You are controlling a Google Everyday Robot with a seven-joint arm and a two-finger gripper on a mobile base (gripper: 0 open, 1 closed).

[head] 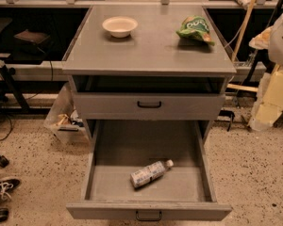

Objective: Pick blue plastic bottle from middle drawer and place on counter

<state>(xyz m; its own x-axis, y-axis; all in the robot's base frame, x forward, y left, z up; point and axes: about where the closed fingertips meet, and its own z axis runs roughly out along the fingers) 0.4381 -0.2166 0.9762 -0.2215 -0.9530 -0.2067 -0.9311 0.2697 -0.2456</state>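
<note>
The blue plastic bottle (150,173), clear with a white cap and a pale blue-and-white label, lies on its side on the floor of the open middle drawer (104,185), cap pointing right and away. The drawer is pulled fully out, with its dark bar handle (148,215) at the bottom edge of the view. The counter (146,51) is the grey cabinet top above it. My gripper is in view at the right edge, open.
A white round bowl (120,26) stands at the counter's back left and a green snack bag (195,29) at its back right. The drawer above (149,105) is shut. A plastic bag of clutter (63,119) sits left of the cabinet, my gripper's yellowish fingers (273,100) to the right, and shoes (2,187) at far left.
</note>
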